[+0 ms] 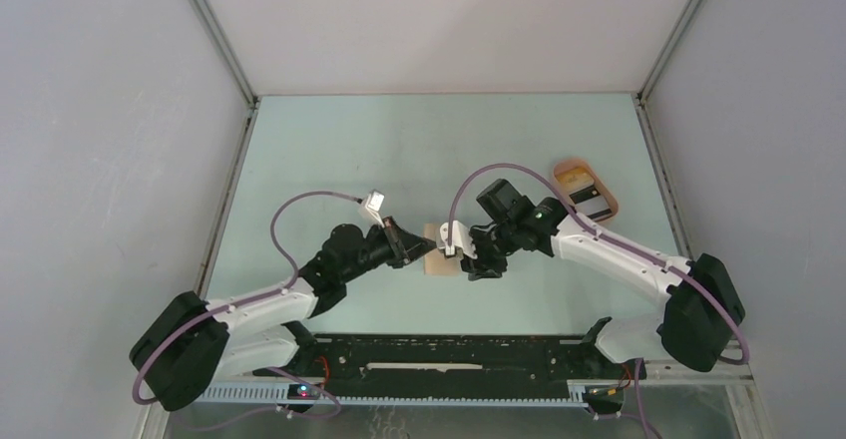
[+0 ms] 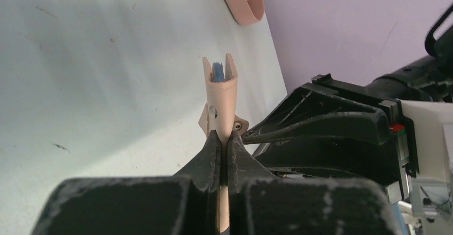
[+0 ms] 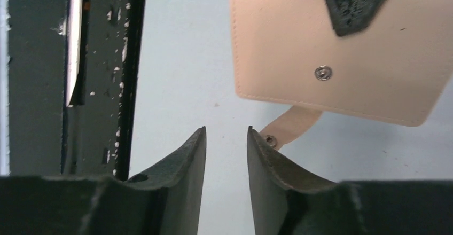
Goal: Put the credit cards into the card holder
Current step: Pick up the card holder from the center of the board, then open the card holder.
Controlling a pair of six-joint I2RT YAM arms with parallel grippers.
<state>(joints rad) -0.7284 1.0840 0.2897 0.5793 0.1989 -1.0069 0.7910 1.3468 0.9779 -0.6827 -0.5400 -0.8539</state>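
Above pale green tabletop (image 1: 399,150), clamps tan folding leather-like card holder (image 3: 299,42) steady in left gripper (image 2: 223,136), poises right gripper (image 3: 226,133) part-open, empty.

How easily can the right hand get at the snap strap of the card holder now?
Probably yes, easily: the right hand is open and empty, the strap lies right beside it, and the left hand grips the card holder at the opposite edge, out of the way.

The card holder (image 3: 331,48) is smooth, matt tan leather-like material; its snap (image 3: 322,73) is shiny metal. The fingers (image 3: 184,163) of the right gripper (image 3: 226,131) are black plastic, rough and scuffed with pale flecks. The table (image 3: 176,59) is matt, lightly specked. The tray (image 1: 569,171) at three o'clock looks smooth plastic.
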